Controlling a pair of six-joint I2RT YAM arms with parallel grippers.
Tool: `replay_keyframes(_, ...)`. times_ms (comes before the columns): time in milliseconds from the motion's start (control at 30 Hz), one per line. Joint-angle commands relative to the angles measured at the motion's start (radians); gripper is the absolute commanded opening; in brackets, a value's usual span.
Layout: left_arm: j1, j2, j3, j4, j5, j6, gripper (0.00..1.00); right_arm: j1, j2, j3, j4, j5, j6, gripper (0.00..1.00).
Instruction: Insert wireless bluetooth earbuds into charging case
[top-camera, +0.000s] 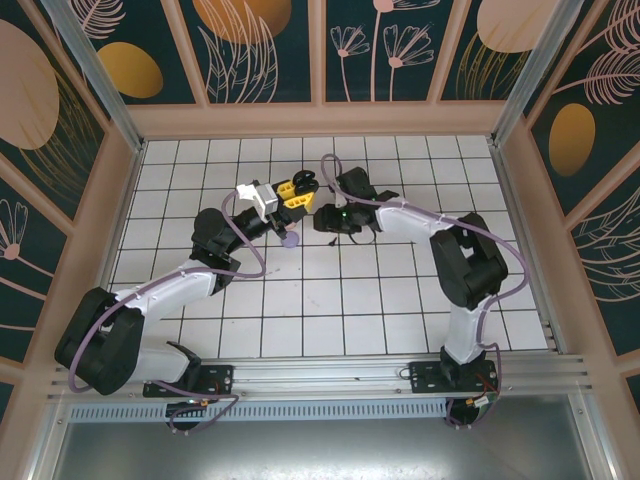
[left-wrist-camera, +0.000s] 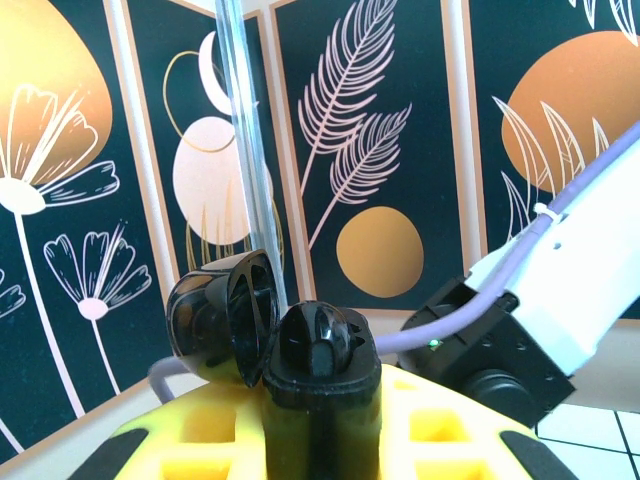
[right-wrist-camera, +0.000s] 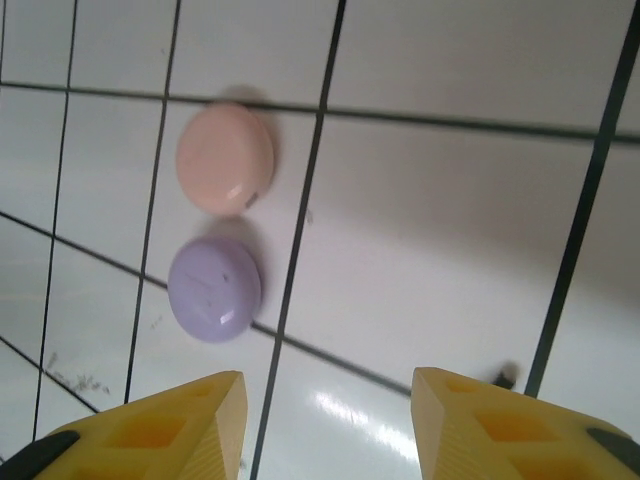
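Observation:
My left gripper (top-camera: 297, 192) is shut on a black charging case (left-wrist-camera: 320, 350) and holds it up off the table. The case's lid (left-wrist-camera: 215, 320) hangs open to the left, and the glossy hollow of its base faces the camera. My right gripper (right-wrist-camera: 328, 378) is open above the white tiles, with nothing between its yellow fingers (right-wrist-camera: 160, 430). In the top view the right gripper (top-camera: 324, 220) sits close beside the left one. A tiny dark speck (right-wrist-camera: 505, 375) lies on the tile by the right finger, too blurred to call an earbud.
A closed pink case (right-wrist-camera: 225, 158) and a closed lilac case (right-wrist-camera: 215, 290) lie side by side on the tiles ahead of the right gripper. The lilac case (top-camera: 290, 240) shows under the left arm. Patterned walls enclose the tiled table (top-camera: 400, 290).

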Motion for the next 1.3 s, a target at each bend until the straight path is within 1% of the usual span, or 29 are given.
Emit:
replay_keyframes(0, -0.003, -0.031, -0.005, 0.012, -0.01, 0.008, 0.0, -0.001, 0.081, 0.066, -0.057, 0.032, -0.047, 0.48)
replay_keyframes(200, -0.003, -0.036, -0.005, 0.011, -0.012, 0.003, 0.0, -0.007, 0.181, 0.145, -0.083, 0.047, -0.07, 0.47)
replay_keyframes(333, -0.002, -0.039, -0.005, 0.008, -0.014, 0.009, 0.0, -0.008, 0.196, 0.145, -0.089, 0.042, -0.075, 0.47)
replay_keyframes(867, -0.003, -0.033, -0.001, 0.019, -0.01, 0.004, 0.0, 0.002, 0.082, -0.019, -0.046, 0.044, -0.041, 0.46)
replay_keyframes(1267, -0.003, -0.035, -0.001, 0.022, -0.011, -0.001, 0.0, 0.031, 0.015, -0.093, -0.033, 0.044, -0.018, 0.45)
